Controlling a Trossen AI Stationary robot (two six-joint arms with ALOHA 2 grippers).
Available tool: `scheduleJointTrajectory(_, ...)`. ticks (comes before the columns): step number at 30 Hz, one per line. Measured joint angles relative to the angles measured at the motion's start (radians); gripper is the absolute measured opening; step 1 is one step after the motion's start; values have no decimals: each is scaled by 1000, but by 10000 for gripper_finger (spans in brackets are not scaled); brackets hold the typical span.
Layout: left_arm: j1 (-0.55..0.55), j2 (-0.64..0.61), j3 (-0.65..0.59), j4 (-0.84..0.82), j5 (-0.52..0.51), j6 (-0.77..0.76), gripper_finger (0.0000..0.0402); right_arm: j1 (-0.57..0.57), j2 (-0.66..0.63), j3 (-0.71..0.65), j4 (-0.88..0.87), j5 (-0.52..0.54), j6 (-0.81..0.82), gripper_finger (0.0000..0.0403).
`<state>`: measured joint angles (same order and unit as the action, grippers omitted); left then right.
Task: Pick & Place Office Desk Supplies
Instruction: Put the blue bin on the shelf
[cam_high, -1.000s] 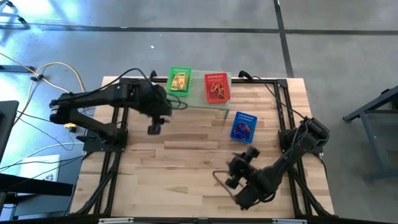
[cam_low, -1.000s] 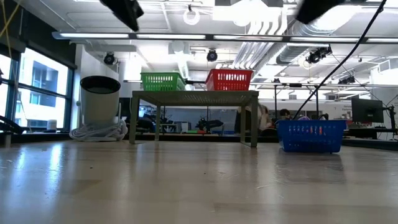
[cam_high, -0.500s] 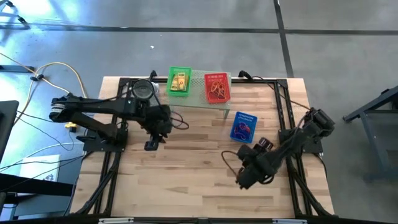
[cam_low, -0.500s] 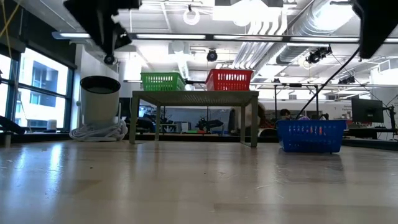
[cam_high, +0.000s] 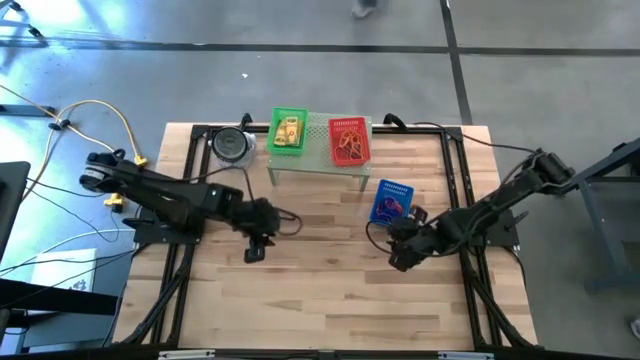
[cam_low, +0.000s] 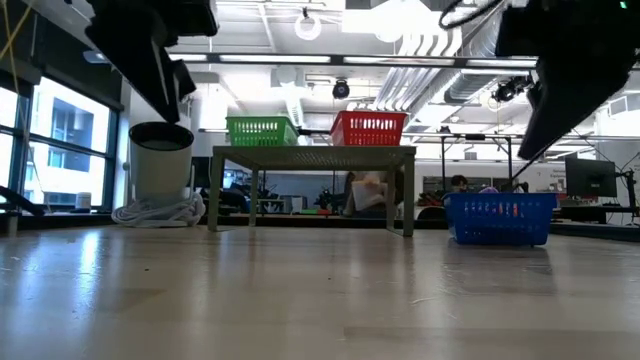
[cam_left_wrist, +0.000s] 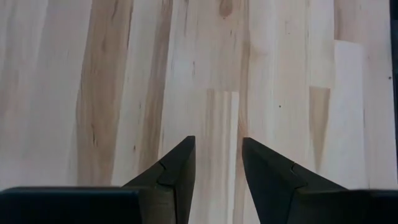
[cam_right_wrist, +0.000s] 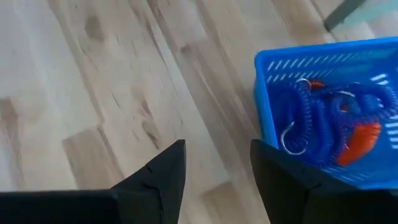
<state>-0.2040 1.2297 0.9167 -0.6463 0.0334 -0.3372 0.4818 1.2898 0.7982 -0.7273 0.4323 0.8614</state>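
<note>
The office desk supplies lie in three small baskets. A green basket (cam_high: 289, 130) with yellow packets and a red basket (cam_high: 349, 140) with orange loops stand on the pale-green shelf (cam_high: 318, 162) at the far edge. A blue basket (cam_high: 391, 203) rests on the table and holds blue coiled loops (cam_right_wrist: 323, 115) and an orange one. My right gripper (cam_high: 399, 261) hangs open over bare wood, just on the near side of the blue basket (cam_right_wrist: 323, 68). My left gripper (cam_high: 254, 251) hangs open over bare wood at mid-left, nothing between its fingers (cam_left_wrist: 180, 158).
A dark round canister (cam_high: 232, 143) stands at the far left, beside the shelf. In the low view the shelf (cam_low: 312, 153) stands on thin legs, with the blue basket (cam_low: 499, 218) to its right. Bare wooden tabletop (cam_high: 320, 290) stretches across the middle and near side.
My left gripper has gone down and toward the table's near edge, away from the shelf. My right gripper has drawn back from the near edge toward the far edge and now hangs close to the blue basket. No basket has moved.
</note>
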Motion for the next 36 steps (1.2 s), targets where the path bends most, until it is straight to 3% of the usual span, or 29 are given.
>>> scheduleJointTrajectory(7, -128, 0, -4, 37, -189, -34, 127, -31, 14, -113, 59, 14, -81, 168)
scheduleJointTrajectory(12, -154, 0, -4, 102, -276, -16, 127, -70, 34, -139, 60, 13, -82, 161)
scheduleJointTrajectory(25, -154, 0, -4, 89, -272, -9, 127, -125, 34, -133, 220, -74, -257, 133)
scheduleJointTrajectory(33, -154, 1, -4, 90, -271, -11, 127, -130, 34, -81, 187, 44, -418, 132)
scheduleJointTrajectory(36, -154, 1, -4, 89, -271, -11, 127, -170, 34, -82, 119, 39, -443, 132)
